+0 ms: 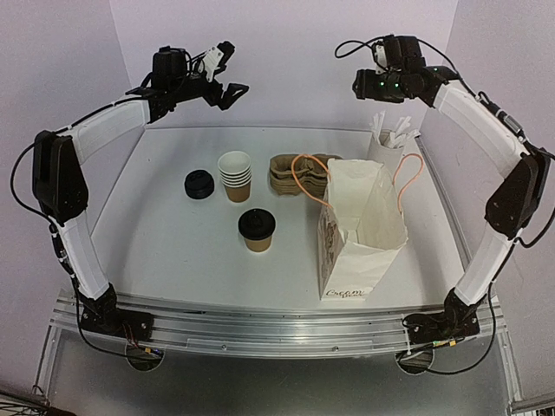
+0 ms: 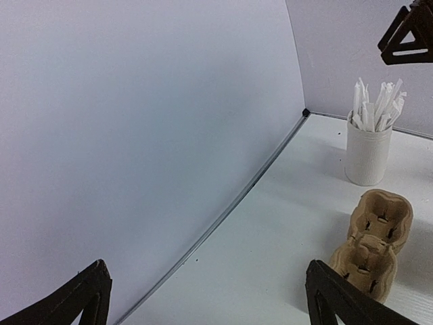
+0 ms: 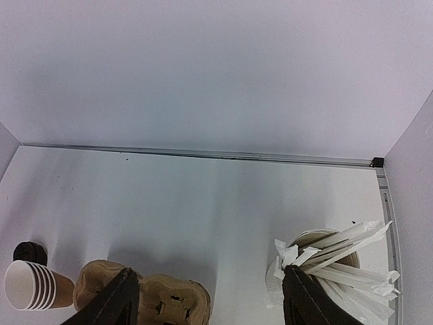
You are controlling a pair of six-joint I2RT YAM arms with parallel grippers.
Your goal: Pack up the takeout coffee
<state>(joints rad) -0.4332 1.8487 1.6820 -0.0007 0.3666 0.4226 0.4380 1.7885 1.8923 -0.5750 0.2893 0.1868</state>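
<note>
Plainly, packing has not begun.
The left hand and right hand hang empty, fingers apart; the takeout coffee stands lidded on the counter well below them, outside the bag.

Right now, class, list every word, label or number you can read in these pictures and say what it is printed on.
Paper bag: a short dark script word low on its front, too blurred to read.
Bag's side panel: dark print, also illegible.
Takeout coffee, cup stack, lids, cup carriers, straw holder: no text visible.
</note>
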